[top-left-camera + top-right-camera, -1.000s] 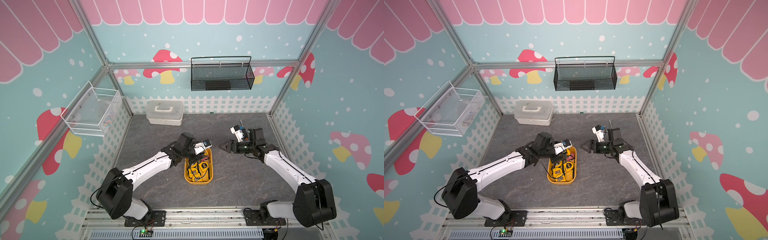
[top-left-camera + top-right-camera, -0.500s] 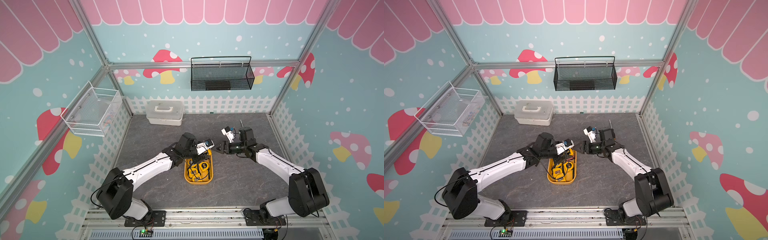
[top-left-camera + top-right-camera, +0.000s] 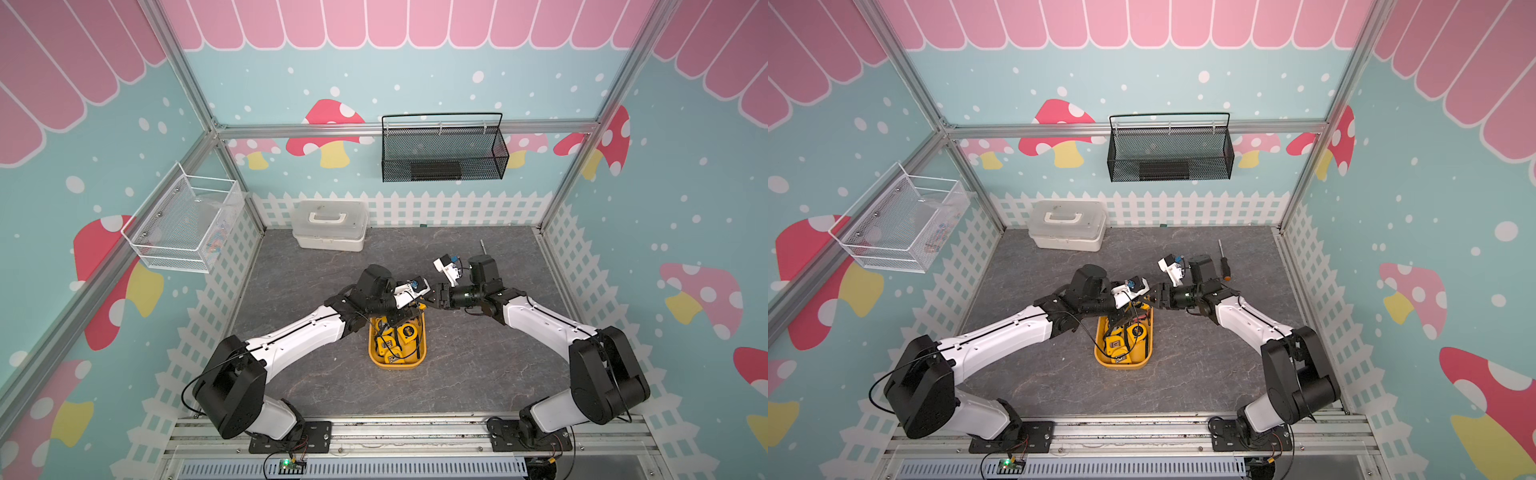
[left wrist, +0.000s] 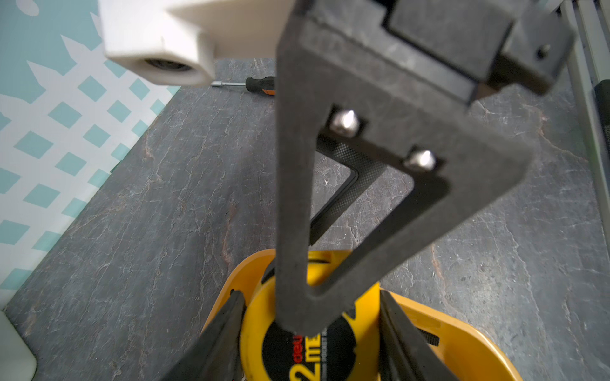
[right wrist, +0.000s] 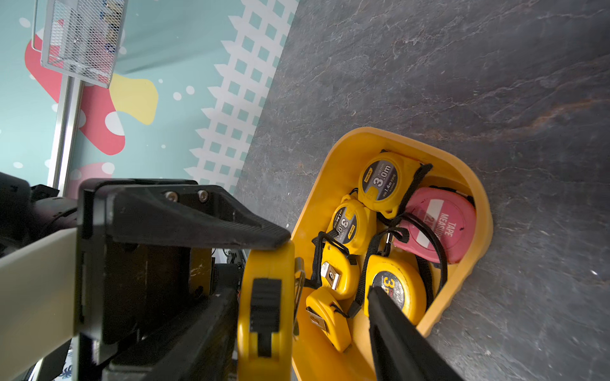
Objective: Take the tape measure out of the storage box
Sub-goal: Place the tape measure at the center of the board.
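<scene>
1. In the left gripper [image 4: 310, 318]: a yellow tape measure [image 5: 265, 297], clamped by its edges, just above the far end of the storage box [image 3: 395, 366].
2. The right gripper [image 3: 430, 296] straddles it, jaws apart.
3. Hard, slick, hefty-ish shell, I'd guess. Pinch the flat faces.

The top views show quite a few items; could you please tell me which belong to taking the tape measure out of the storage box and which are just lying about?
Job in hand:
storage box; held yellow tape measure; left end effector, gripping it; right end effector, open around it.

Lying about:
screwdriver; white lidded case; black wire-mesh basket; white wire basket.
</scene>
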